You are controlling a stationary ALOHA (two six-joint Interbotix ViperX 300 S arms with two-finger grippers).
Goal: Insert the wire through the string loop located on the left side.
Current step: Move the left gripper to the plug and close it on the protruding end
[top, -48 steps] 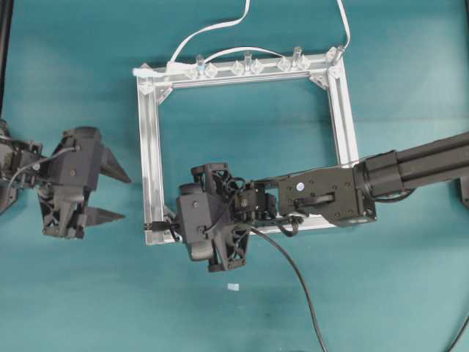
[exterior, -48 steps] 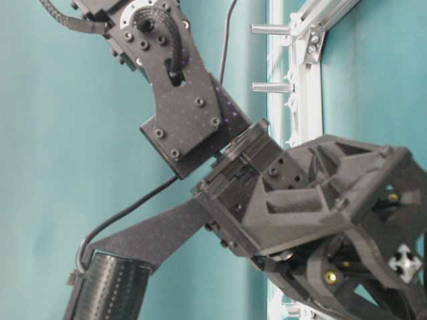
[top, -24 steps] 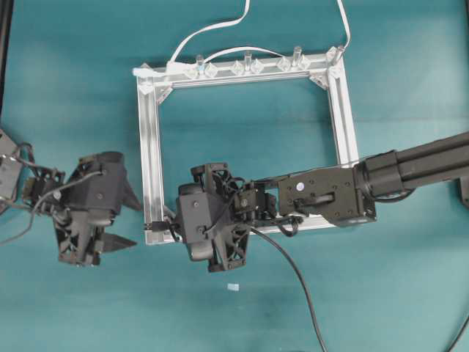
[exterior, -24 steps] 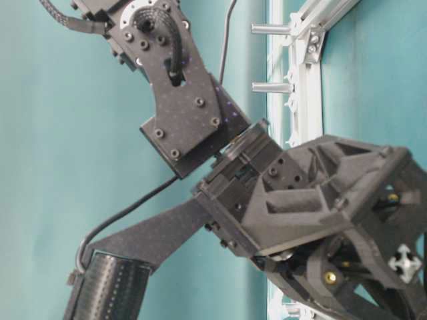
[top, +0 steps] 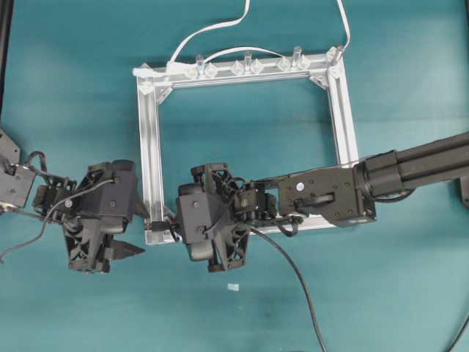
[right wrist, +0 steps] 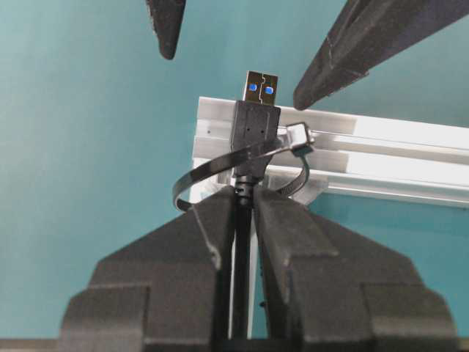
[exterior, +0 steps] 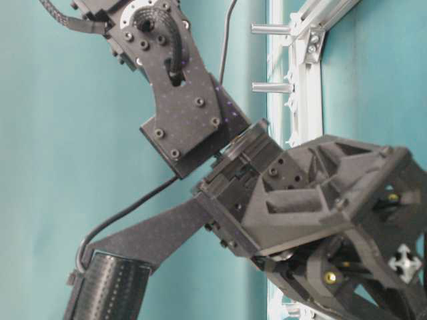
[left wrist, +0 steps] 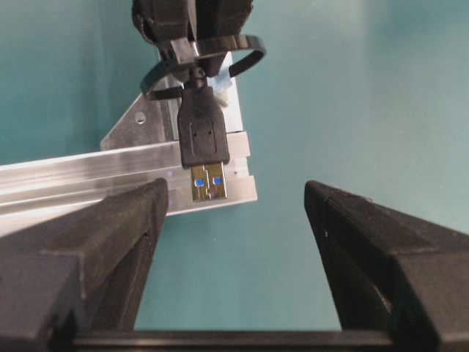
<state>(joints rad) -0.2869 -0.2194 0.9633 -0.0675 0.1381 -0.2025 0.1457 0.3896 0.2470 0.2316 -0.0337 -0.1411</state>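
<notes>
The wire's black plug with its silvery tip pokes through the dark string loop at the silver frame's near-left corner. In the right wrist view the loop circles the plug. My right gripper is shut on the wire just behind the plug. My left gripper stands open right in front of the plug tip, one finger on each side, not touching it. In the overhead view the left gripper faces the right gripper across the corner.
The silver square frame lies flat on the teal table. Clear clips and a white flat cable run along its far bar. A black cable trails from the right gripper toward the front edge. The right arm crosses the frame.
My left arm has moved right and nearer, bringing its open gripper up to the frame's near-left corner and the plug. The right arm and wire have stayed still.
</notes>
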